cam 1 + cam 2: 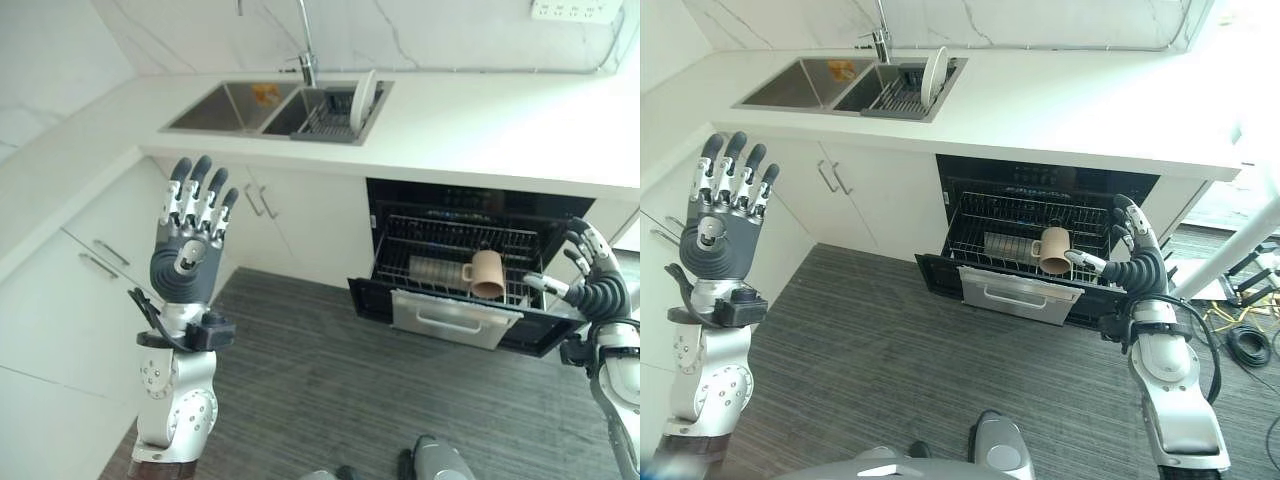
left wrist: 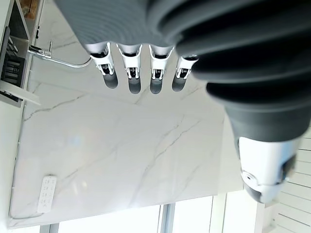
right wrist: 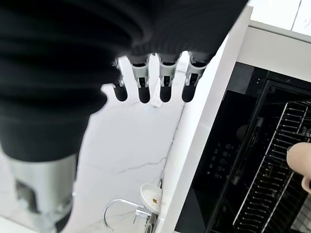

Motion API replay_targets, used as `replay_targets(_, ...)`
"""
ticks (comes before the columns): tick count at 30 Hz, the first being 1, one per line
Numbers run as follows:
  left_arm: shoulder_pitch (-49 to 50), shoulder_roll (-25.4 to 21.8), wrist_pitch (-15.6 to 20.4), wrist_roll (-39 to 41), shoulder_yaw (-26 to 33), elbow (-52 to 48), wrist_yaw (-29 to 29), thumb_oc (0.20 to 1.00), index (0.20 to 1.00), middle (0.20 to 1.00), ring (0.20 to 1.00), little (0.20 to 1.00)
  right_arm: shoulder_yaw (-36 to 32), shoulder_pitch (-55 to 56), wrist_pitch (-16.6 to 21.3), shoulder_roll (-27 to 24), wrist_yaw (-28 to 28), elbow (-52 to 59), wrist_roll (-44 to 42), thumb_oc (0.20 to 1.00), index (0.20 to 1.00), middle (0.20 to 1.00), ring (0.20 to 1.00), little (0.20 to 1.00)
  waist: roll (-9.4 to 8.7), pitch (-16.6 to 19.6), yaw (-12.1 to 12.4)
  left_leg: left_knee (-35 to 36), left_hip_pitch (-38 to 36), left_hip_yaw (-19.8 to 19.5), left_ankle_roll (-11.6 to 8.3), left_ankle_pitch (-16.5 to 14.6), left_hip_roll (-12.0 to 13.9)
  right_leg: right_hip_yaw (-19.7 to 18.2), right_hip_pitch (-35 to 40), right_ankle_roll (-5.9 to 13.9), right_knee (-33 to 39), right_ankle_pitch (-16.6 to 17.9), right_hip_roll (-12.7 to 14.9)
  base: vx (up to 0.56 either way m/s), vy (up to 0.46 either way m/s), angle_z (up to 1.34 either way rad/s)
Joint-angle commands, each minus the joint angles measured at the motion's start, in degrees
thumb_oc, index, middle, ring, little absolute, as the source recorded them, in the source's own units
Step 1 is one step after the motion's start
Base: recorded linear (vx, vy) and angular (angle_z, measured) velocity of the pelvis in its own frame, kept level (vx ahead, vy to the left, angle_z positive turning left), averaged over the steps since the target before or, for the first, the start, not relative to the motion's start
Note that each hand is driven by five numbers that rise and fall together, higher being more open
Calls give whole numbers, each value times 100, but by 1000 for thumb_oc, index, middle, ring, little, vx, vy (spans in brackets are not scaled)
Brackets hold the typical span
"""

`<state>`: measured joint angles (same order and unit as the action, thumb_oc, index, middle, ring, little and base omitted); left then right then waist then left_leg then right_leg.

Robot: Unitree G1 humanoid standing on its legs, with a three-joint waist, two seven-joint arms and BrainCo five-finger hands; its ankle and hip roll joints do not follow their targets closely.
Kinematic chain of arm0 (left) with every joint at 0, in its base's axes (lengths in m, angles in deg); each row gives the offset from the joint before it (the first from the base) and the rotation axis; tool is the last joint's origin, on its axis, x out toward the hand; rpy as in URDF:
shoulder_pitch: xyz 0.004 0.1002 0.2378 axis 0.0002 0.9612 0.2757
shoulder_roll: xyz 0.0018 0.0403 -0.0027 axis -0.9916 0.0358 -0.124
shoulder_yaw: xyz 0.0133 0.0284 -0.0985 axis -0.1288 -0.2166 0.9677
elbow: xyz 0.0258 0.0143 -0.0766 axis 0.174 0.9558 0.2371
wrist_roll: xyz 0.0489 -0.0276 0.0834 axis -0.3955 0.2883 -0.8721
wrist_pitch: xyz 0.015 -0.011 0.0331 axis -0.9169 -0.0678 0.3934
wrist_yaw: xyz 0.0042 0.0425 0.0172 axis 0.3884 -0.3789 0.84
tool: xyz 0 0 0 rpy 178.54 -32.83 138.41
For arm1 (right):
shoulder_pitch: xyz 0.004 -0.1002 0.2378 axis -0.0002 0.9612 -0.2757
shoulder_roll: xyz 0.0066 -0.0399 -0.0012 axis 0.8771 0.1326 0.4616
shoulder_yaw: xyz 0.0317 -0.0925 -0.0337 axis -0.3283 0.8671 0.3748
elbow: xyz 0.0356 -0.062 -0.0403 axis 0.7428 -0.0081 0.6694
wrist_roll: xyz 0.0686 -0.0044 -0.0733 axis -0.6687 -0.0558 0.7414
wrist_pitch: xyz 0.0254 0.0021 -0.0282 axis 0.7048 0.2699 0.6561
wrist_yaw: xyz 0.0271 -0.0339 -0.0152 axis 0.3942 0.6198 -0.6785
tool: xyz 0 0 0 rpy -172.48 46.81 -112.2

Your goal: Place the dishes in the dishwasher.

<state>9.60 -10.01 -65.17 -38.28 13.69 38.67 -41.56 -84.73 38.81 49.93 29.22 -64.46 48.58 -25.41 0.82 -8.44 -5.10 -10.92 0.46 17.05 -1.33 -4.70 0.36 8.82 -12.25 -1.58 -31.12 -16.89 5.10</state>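
Observation:
The dishwasher (image 1: 455, 318) stands open under the counter with its wire rack (image 1: 440, 235) pulled out. A tan mug (image 1: 487, 273) sits in the rack beside a flat grey mesh panel. A white plate (image 1: 363, 100) stands upright in the sink's drying rack. My right hand (image 1: 1135, 262) is open just right of the rack, thumb close to the mug; its straight fingers (image 3: 153, 82) hold nothing. My left hand (image 1: 190, 250) is raised at the left, open and empty, fingers (image 2: 131, 73) straight.
A double sink (image 1: 215, 108) with a faucet (image 1: 306, 50) is set in the white counter (image 1: 480, 120). White cabinets (image 1: 110, 240) run along the left. A white pole (image 1: 1230, 260) and coiled cables (image 1: 1250, 345) lie on the floor to the right.

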Motion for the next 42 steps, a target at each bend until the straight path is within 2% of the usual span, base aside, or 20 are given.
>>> replay_targets(1, 17, -40, 194, 123, 210, -339, 171, 1000, 1000, 1000, 1000, 1000, -433, -421, 197, 34, 30, 34, 15, 1000, 1000, 1000, 1000, 1000, -374, -261, -139, -627, -110, 374, -84, -202, 424, 239, 969, 357, 1393, 702, -76, 45, 220, 15)
replay_targets(4, 137, -46, 201, 251, 329, -329, 251, 1000, 1000, 1000, 1000, 1000, -483, -430, 135, -27, 161, 36, 47, 1000, 1000, 1000, 1000, 1000, -264, -113, -212, -627, -54, 162, -107, -547, 883, 188, 892, 407, 1393, 685, -70, 79, 304, 29)
replay_targets(7, 156, -45, 209, 281, 337, -321, 194, 1000, 1000, 1000, 1000, 1000, -513, -452, 119, -116, 260, 51, 49, 1000, 1000, 1000, 1000, 1000, -158, 9, -250, -627, 260, -220, -399, -378, 1317, 90, 835, 472, 1393, 636, -6, 94, 317, 9)
replay_targets(11, 161, 18, 362, 285, 309, -253, 240, 1000, 1000, 1000, 1000, 1000, -470, -735, -95, -306, 308, 63, 60, 1000, 1000, 1000, 1000, 1000, -47, 49, -194, -627, 543, -733, -594, -186, 1542, -131, 751, 590, 1393, 668, 216, 135, 435, -5)
replay_targets(15, 67, -43, 425, 198, 337, -214, 413, 1000, 1000, 1000, 1000, 1000, -497, -819, -173, -306, 189, 84, -69, 1000, 1000, 1000, 1000, 1000, 20, 18, -242, -627, 488, -538, -555, -385, 1390, -209, 685, 952, 1393, 851, 589, 136, 494, -52)
replay_targets(16, 17, -122, 371, 260, 355, -245, 414, 1000, 1000, 1000, 1000, 1000, -530, -708, -134, -227, 134, 155, -153, 1000, 1000, 1000, 1000, 1000, 22, -10, -263, -627, 498, -525, -491, -475, 1251, -207, 646, 1076, 1393, 991, 736, 169, 620, -16)
replay_targets(18, -84, -193, 278, 268, 390, -234, 363, 1000, 1000, 1000, 1000, 1000, -501, -516, -47, -22, 120, 251, -153, 1000, 1000, 1000, 1000, 1000, -15, -33, -278, -627, 532, -571, -292, -627, 889, -256, 622, 1122, 1393, 1283, 898, 182, 553, 3)
replay_targets(19, -126, -263, 242, 220, 406, -234, 272, 1000, 1000, 1000, 1000, 1000, -470, -403, -31, 100, 184, 352, -198, 1000, 1000, 1000, 1000, 1000, -27, -60, -289, -627, 495, -594, -166, -741, 721, -156, 657, 1145, 1393, 1773, 959, 136, 423, 3)
replay_targets(20, -143, -290, 215, 215, 417, -246, 244, 1000, 1000, 1000, 1000, 1000, -463, -370, -29, 144, 232, 395, -200, 1000, 1000, 1000, 1000, 1000, -17, -62, -295, -627, 524, -614, -125, -732, 694, -116, 618, 1137, 1393, 1978, 948, 140, 519, -1)
replay_targets(21, -187, -412, 202, 130, 424, -259, 129, 1000, 1000, 1000, 1000, 1000, -330, -355, 97, 237, 393, 391, -128, 1000, 1000, 1000, 1000, 1000, 62, -106, -211, -627, 569, -575, -19, -752, 702, 417, 643, 1121, 1196, 2258, 902, 84, 446, -11)
replay_targets(22, -192, -402, 212, -2, 421, -256, 105, 1000, 1000, 1000, 1000, 1000, -257, -378, 147, 294, 431, 367, -77, 1000, 1000, 1000, 1000, 1000, 62, -119, -138, -627, 590, -511, 3, -748, 721, 638, 596, 1104, 926, 2317, 1008, 84, 454, -30)
replay_targets(23, -206, -404, 199, -87, 424, -269, 65, 1000, 1000, 1000, 1000, 1000, -207, -431, 184, 317, 427, 306, -85, 1000, 1000, 1000, 1000, 1000, 55, -127, -72, -627, 610, -416, 31, -742, 750, 813, 574, 1082, 708, 2261, 1015, 50, 258, -55)
replay_targets(24, -212, -410, 201, -64, 417, -239, 61, 1000, 1000, 1000, 1000, 1000, -189, -469, 203, 306, 384, 232, -103, 1000, 1000, 1000, 1000, 1000, 24, -135, -39, -627, 591, -340, 57, -756, 736, 828, 586, 1055, 623, 2058, 844, 25, 154, -78)
replay_targets(25, -218, -412, 209, -52, 417, -232, 58, 1000, 1000, 1000, 1000, 1000, -186, -479, 206, 305, 379, 222, -102, 1000, 1000, 1000, 1000, 1000, 31, -133, -37, -627, 613, -337, 56, -731, 751, 840, 574, 1027, 637, 2065, 807, 47, 113, -85)
replay_targets(29, -238, -389, 238, 38, 357, -179, 32, 1000, 1000, 1000, 1000, 1000, -240, -499, 250, 255, 403, 94, -135, 1000, 1000, 1000, 1000, 1000, -66, -89, -17, -627, 598, -324, 81, -725, 618, 923, 875, 892, 1379, 1568, 48, 39, 35, -34)
replay_targets(30, -240, -381, 233, 5, 351, -198, 15, 1000, 1000, 1000, 1000, 1000, -248, -499, 275, 241, 414, 91, -159, 1000, 1000, 1000, 1000, 1000, -98, -86, -19, -627, 613, -312, 78, -698, 594, 943, 816, 841, 1393, 1462, -14, -15, -77, -29)
replay_targets(31, -185, -353, 234, -122, 342, -293, -37, 1000, 1000, 1000, 1000, 1000, -289, -418, 415, 191, 462, 78, -242, 1000, 1000, 1000, 1000, 1000, -252, -54, 61, -627, 608, -215, 56, -717, 432, 1012, 647, 672, 1393, 866, -41, 9, -109, -39)
replay_targets(32, -133, -316, 216, -171, 365, -346, -64, 1000, 1000, 1000, 1000, 1000, -276, -377, 441, 168, 451, 66, -249, 1000, 1000, 1000, 1000, 1000, -276, -10, 116, -627, 587, -163, 58, -730, 392, 979, 677, 673, 1393, 780, 62, 44, -140, -33)
replay_targets(33, -95, -287, 246, -155, 402, -342, -71, 1000, 1000, 1000, 1000, 1000, -213, -358, 428, 164, 380, 54, -190, 1000, 1000, 1000, 1000, 1000, -291, 36, 97, -627, 575, -103, 52, -732, 359, 781, 640, 678, 1393, 737, 9, 63, -98, -26)
replay_targets(42, -102, -274, 296, -109, 371, -340, -250, 1000, 1000, 1000, 1000, 1000, -48, -498, 497, 230, 386, -118, 3, 1000, 1000, 1000, 1000, 1000, -183, 233, 46, -627, 416, 237, 104, -855, 377, 755, 609, 760, 1393, 723, 119, 6, -11, -6)
